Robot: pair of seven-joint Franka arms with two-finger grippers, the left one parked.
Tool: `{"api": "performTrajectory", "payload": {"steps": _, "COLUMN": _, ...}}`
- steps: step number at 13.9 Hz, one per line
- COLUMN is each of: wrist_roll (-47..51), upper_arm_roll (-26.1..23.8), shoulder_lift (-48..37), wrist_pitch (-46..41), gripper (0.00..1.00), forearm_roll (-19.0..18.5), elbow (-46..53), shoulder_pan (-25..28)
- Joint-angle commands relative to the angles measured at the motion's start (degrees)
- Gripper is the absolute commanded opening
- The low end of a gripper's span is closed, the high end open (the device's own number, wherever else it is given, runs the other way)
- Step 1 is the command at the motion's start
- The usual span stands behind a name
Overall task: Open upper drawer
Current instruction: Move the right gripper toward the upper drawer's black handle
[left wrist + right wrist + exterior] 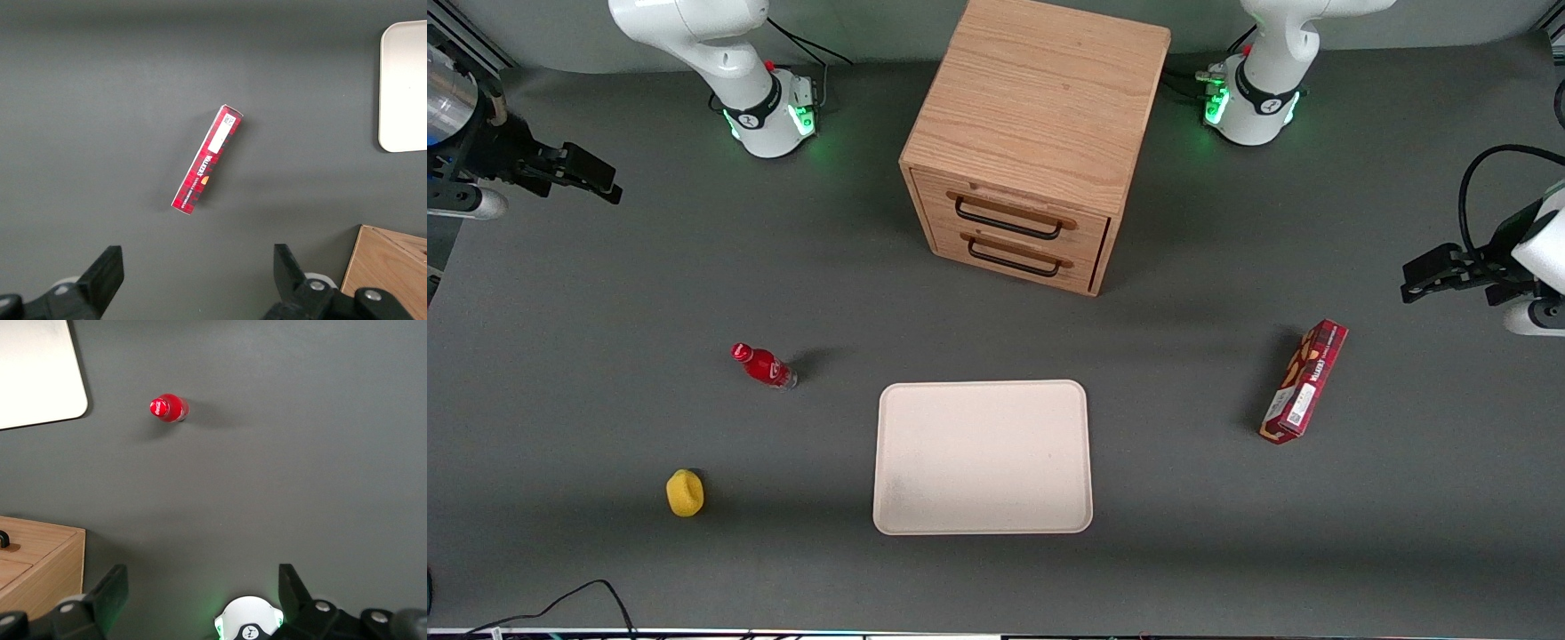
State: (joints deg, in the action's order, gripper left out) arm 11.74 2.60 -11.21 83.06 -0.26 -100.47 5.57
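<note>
The light oak cabinet (1040, 116) stands at the table's middle, farther from the front camera than the tray. Its upper drawer (1009, 206) is shut, and its black wire handle (1007, 222) sits just above the lower drawer's handle (1016, 260). My right gripper (605, 182) hangs open and empty above the table toward the working arm's end, well apart from the cabinet. In the right wrist view the gripper (203, 587) has its fingers (110, 590) spread wide over bare table, with a corner of the cabinet (40, 557) beside it.
A cream tray (983, 458) lies in front of the cabinet, nearer the front camera. An upright red bottle (763, 365) and a yellow object (685, 492) stand toward the working arm's end. A red box (1303, 382) lies toward the parked arm's end.
</note>
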Motion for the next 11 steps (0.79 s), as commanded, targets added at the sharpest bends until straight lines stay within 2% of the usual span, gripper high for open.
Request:
{"api": "performTrajectory", "payload": {"steps": 1, "wrist_roll": 0.2, "upper_arm_roll": 0.0, "shoulder_lift": 0.6, "wrist_pitch": -1.3, "gripper": 1.0, "forearm_roll": -0.1, "elbow": 1.4, "shoulder_pan": 0.1}}
{"api": "performTrajectory", "payload": {"steps": 5, "wrist_roll": -0.2, "upper_arm_roll": -0.4, "shoulder_lift": 1.3, "wrist_pitch": -1.3, "gripper": 1.0, "forearm_roll": 0.4, "elbow": 3.5, "shoulder_pan": 0.7}}
{"api": "performTrajectory", "payload": {"steps": 6, "wrist_roll": -3.8, "upper_arm_roll": -1.1, "shoulder_lift": 1.2, "wrist_pitch": -1.4, "gripper": 1.0, "forearm_roll": 1.0, "elbow": 3.8, "shoulder_pan": 0.9}}
{"api": "performTrajectory", "payload": {"steps": 7, "wrist_roll": -8.3, "upper_arm_roll": -3.8, "shoulder_lift": 1.4, "wrist_pitch": -1.5, "gripper": 1.0, "forearm_roll": 2.7, "elbow": 5.2, "shoulder_pan": 0.8}}
{"api": "performTrajectory", "payload": {"steps": 9, "wrist_roll": -10.9, "upper_arm_roll": -6.6, "shoulder_lift": 3.2, "wrist_pitch": -1.4, "gripper": 1.0, "forearm_roll": 3.6, "elbow": 6.7, "shoulder_pan": 0.9}}
{"api": "performTrajectory", "payload": {"steps": 11, "wrist_roll": -11.0, "upper_arm_roll": -10.2, "shoulder_lift": 6.8, "wrist_pitch": -0.9, "gripper": 1.0, "forearm_roll": 9.6, "elbow": 9.9, "shoulder_pan": 0.8}}
